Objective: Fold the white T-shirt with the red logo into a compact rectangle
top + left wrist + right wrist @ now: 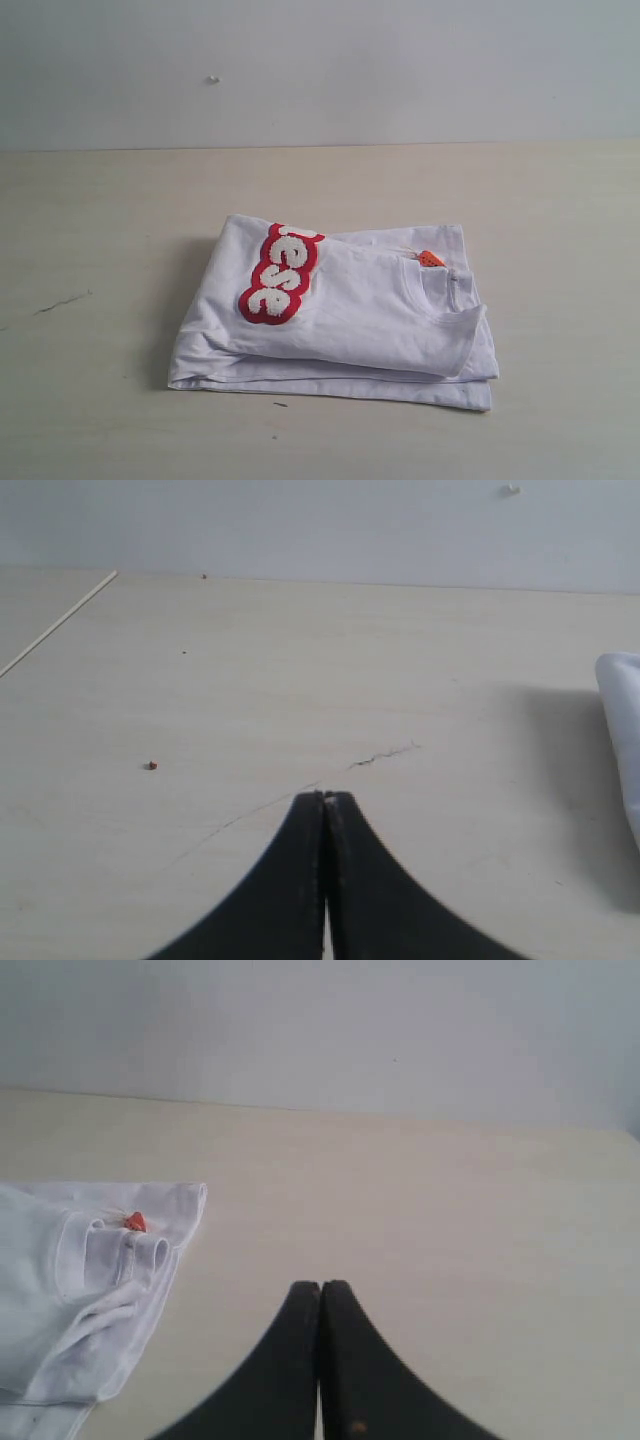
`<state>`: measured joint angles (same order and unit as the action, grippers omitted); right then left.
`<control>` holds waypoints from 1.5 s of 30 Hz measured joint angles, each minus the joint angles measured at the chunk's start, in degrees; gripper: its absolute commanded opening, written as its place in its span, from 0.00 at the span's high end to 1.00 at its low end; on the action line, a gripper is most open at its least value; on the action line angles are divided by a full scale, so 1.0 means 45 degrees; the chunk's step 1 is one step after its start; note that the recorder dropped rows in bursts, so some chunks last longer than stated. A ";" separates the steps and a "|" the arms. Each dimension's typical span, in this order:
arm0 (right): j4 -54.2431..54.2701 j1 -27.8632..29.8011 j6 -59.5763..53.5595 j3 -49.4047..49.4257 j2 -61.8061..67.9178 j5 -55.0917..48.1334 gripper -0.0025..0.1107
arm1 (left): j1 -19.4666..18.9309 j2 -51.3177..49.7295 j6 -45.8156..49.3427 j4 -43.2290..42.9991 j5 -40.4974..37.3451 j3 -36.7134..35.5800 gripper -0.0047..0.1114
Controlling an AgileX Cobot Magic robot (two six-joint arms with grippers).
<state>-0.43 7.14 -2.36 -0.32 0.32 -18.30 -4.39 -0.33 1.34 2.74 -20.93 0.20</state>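
Note:
The white T-shirt point(350, 315) lies folded in a thick rectangle in the middle of the beige table point(90, 220). Part of the red logo point(281, 273) runs across its top layer, and the small orange neck tag point(431, 258) shows by the collar. Neither arm appears in the exterior view. In the left wrist view my left gripper point(325, 797) is shut over bare table, and an edge of the T-shirt point(622, 730) shows off to one side. My right gripper point(320, 1285) is shut too, empty, with the T-shirt's collar end point(90, 1280) and tag point(135, 1222) lying apart from it.
A thin dark crack point(385, 755) marks the table just beyond the left fingertips. A small red speck point(152, 765) lies on the tabletop. A pale wall point(320, 60) rises behind the table's far edge.

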 measured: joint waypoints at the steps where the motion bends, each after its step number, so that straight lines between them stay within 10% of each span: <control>1: 0.0000 0.0000 0.0164 0.0000 0.0000 0.0000 0.98 | 0.0000 0.0000 0.0000 0.0000 0.0000 0.0000 0.96; 45: 0.0000 0.0000 0.1000 0.0000 0.0000 0.0000 0.98 | 0.0000 0.0000 0.0000 0.0000 0.0000 0.0000 0.96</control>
<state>-0.43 7.14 2.14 -0.32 0.32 -18.30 -4.39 -0.33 1.34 2.74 -20.93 0.20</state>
